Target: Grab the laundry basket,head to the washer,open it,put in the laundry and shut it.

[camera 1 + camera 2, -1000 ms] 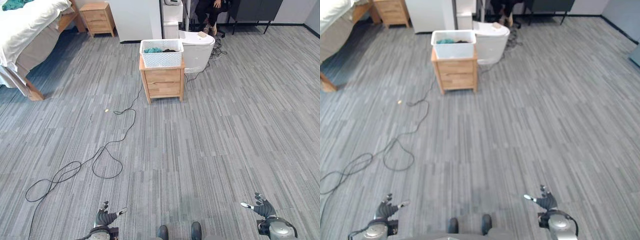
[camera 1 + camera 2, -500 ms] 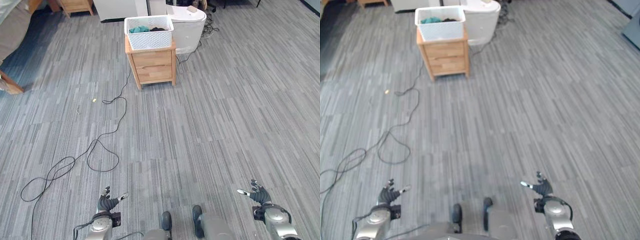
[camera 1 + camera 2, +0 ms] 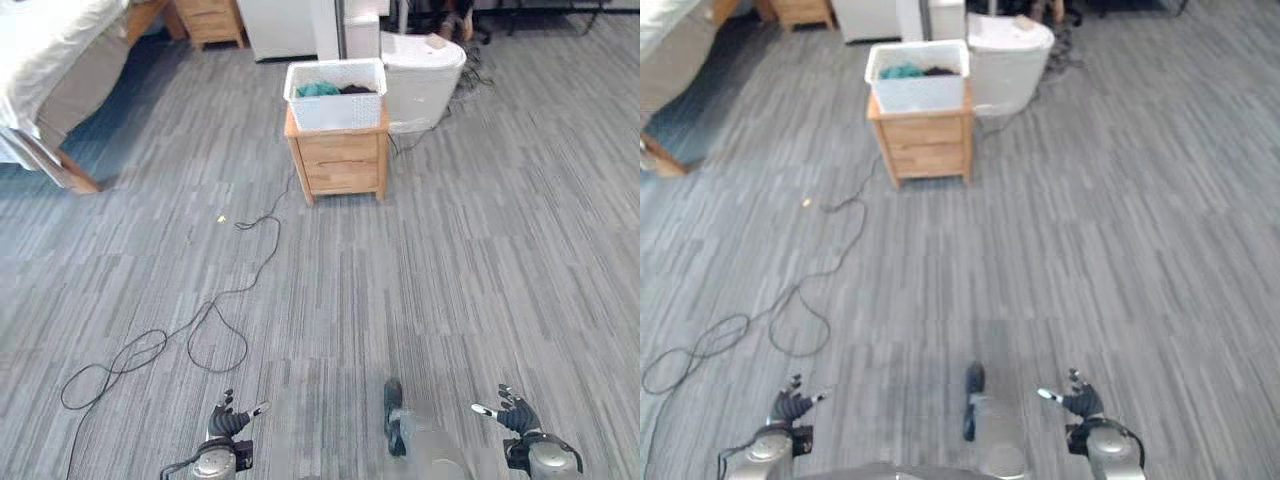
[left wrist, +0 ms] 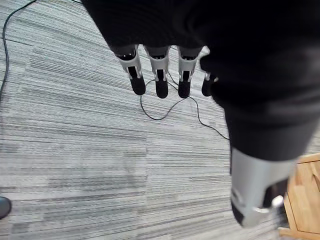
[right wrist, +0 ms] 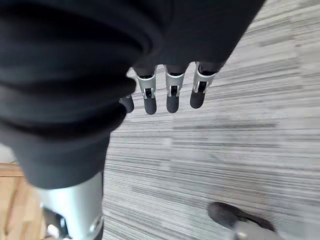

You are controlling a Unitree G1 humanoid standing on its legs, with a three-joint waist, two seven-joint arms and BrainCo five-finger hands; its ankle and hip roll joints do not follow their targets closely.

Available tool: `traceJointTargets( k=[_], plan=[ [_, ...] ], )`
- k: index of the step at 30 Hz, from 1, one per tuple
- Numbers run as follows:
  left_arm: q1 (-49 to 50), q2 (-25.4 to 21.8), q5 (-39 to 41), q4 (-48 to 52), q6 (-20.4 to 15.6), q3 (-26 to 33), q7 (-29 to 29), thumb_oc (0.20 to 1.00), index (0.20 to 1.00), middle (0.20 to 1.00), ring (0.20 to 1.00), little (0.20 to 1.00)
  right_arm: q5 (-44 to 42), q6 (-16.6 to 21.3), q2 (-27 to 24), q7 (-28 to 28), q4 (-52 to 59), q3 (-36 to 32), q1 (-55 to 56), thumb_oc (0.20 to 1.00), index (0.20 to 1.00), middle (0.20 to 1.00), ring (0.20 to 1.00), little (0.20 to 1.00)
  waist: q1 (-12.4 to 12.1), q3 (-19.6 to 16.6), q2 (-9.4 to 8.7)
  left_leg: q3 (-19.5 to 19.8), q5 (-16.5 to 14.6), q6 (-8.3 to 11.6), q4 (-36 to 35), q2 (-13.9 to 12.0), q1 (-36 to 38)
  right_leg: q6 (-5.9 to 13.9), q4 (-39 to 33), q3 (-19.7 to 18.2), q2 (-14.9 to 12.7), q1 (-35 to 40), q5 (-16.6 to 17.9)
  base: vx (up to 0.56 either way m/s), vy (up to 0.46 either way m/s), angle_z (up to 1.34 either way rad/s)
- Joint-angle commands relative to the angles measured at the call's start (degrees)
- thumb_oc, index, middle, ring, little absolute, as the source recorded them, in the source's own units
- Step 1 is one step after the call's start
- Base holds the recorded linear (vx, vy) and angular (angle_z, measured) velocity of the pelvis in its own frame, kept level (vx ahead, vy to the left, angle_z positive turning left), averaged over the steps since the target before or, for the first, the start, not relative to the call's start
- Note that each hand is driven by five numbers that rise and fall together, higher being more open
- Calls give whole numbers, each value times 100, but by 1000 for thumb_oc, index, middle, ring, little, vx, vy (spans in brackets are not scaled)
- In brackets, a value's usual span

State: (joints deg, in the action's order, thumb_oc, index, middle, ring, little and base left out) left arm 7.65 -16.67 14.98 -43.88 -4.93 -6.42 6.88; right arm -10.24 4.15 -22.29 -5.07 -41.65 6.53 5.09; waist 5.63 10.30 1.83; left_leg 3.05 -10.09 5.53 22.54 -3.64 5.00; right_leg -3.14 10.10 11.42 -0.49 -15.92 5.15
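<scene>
Atop the wooden nightstand, well ahead, sits the white laundry basket; left hand and right hand hang low, fingers relaxed, empty, free for the grab.

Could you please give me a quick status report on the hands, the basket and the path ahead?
Left hand and right hand open, low, holding nothing. Laundry basket with clothes sits on the wooden nightstand far ahead, white toilet beside it. Black cable loops on the floor left of the path.
</scene>
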Motion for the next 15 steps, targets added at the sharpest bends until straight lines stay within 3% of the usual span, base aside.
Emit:
traceJointTargets(
  k=[1, 4, 6, 8, 13, 15],
  plan=[
    [-369, -300, 22, 178, -201, 75, 54, 1000, 1000, 1000, 1000, 1000, -284, 157, -75, -143, 74, -8, -227, 1000, 1000, 1000, 1000, 1000, 100, 154, -314, -630, 999, -157, 314, 168, -395, 571, -508, -137, -182, 511, -507, 255, -141, -40],
    [-418, -337, 27, 153, -209, 60, 60, 1000, 1000, 1000, 1000, 1000, -368, 154, -138, -190, 52, -30, -306, 1000, 1000, 1000, 1000, 1000, -68, 227, -454, -1035, 565, -367, 79, 228, -1275, 626, -656, -259, -254, 903, -704, 334, -83, -28],
    [-365, -388, 1, 186, -183, 90, 67, 1000, 1000, 1000, 1000, 1000, -364, 119, -152, -234, 35, -29, -283, 1000, 1000, 1000, 1000, 1000, -265, 287, -389, -1132, 894, -327, -891, 239, -1838, 641, -726, -447, -124, 1314, -923, 454, -1, -11],
    [-285, -403, -2, 196, -171, 163, 93, 1000, 1000, 1000, 1000, 1000, -273, 96, -136, -294, 1, -8, -284, 1000, 1000, 1000, 1000, 1000, -486, 292, -274, -1065, 1671, -163, -1840, 134, -2291, 630, -785, -690, 111, 1797, -1162, 500, 64, -43],
    [-213, -403, -33, 208, -178, 183, 98, 1000, 1000, 1000, 1000, 1000, -189, 86, -98, -315, -11, -31, -249, 1000, 1000, 1000, 1000, 1000, -605, 239, -290, -1307, 1929, -113, -2175, 13, -2426, 672, -776, -881, 86, 2235, -1375, 421, 125, -45],
    [-130, -409, -109, 173, -158, 216, 62, 1000, 1000, 1000, 1000, 1000, -71, 84, -2, -262, -10, -45, -153, 1000, 1000, 1000, 1000, 1000, -645, 42, -315, -1308, 2002, -201, -2078, -31, -2228, 770, -658, -1017, -17, 2510, -1530, 499, 203, -65]
  ],
)
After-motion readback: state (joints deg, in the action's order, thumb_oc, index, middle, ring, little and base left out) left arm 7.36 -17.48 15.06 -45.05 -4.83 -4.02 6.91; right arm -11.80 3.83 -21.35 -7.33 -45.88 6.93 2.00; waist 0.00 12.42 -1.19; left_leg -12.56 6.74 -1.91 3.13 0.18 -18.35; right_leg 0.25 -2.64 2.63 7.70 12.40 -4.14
